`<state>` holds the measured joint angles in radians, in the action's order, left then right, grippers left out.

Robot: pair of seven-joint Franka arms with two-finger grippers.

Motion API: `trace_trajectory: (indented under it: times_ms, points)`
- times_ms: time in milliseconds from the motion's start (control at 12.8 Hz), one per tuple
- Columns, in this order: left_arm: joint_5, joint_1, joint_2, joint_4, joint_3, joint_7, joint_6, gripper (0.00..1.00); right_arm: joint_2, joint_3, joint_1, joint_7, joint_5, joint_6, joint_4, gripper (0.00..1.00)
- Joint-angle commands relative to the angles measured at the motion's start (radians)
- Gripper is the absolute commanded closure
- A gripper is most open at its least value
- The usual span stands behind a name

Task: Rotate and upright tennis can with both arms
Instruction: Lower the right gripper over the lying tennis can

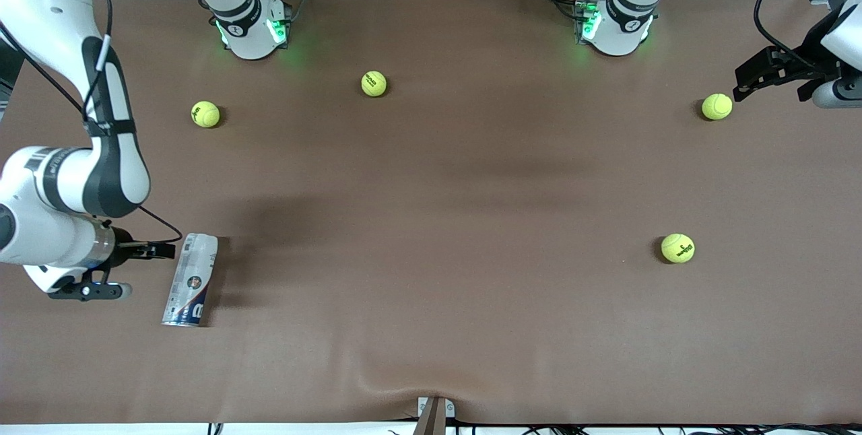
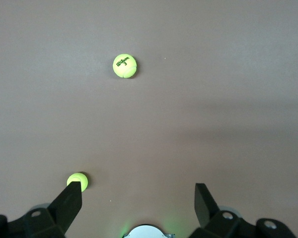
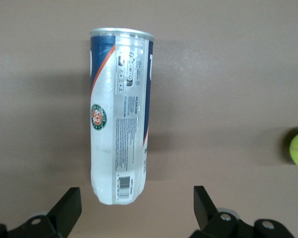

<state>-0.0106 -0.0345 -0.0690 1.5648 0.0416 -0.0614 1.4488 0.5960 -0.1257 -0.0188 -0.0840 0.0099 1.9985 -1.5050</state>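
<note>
The can (image 1: pixel 191 279) lies on its side on the counter (image 1: pixel 444 233), near the front-camera edge at the right arm's end, well apart from all four balls. The right end effector (image 1: pixel 161 250) is low beside the can's farther end, fingers spread and empty; in the right wrist view the can (image 3: pixel 120 116) lies ahead of the gap between the two fingers (image 3: pixel 69 206), off-centre toward one of them.

The step in hand looks like the right arm's approach for the rotate. To do it well, the wrist should shift sideways until the can sits midway between the fingers, then close across the body rather than the silvery rim (image 3: pixel 121 32). The clear wall is thin and smooth, so it may dent or roll; a slow close is wise.

The left end effector (image 1: pixel 768 75), also spread and empty, waits over the left arm's end of the counter, beside a ball (image 1: pixel 716 106). It has a long way to come before it can help.

The counter is a brown mat, bare but for the balls (image 1: pixel 677 248), and seems to ripple slightly at the near edge. Racks and cables line the base side.
</note>
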Motion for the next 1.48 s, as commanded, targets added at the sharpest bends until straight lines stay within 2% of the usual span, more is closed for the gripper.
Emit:
trace_trajectory:
  times_ms: [0, 389, 623, 1402]
  points:
    - [0.009, 0.01, 0.005, -0.009, 0.006, 0.018, -0.005, 0.0, 0.019, 0.009, -0.004, -0.01, 0.004, 0.052, -0.018, 0.0]
    - [0.009, 0.01, 0.005, -0.011, 0.006, 0.018, -0.005, 0.0, 0.077, 0.017, -0.003, -0.008, 0.007, 0.156, -0.026, 0.0]
    - [0.009, 0.012, 0.005, -0.011, 0.006, 0.018, -0.005, 0.0, 0.116, 0.015, 0.0, -0.011, 0.102, 0.209, -0.026, 0.0]
    - [0.006, 0.012, 0.011, -0.011, 0.004, 0.018, -0.002, 0.0, 0.179, 0.015, 0.004, -0.01, 0.104, 0.241, -0.026, 0.0]
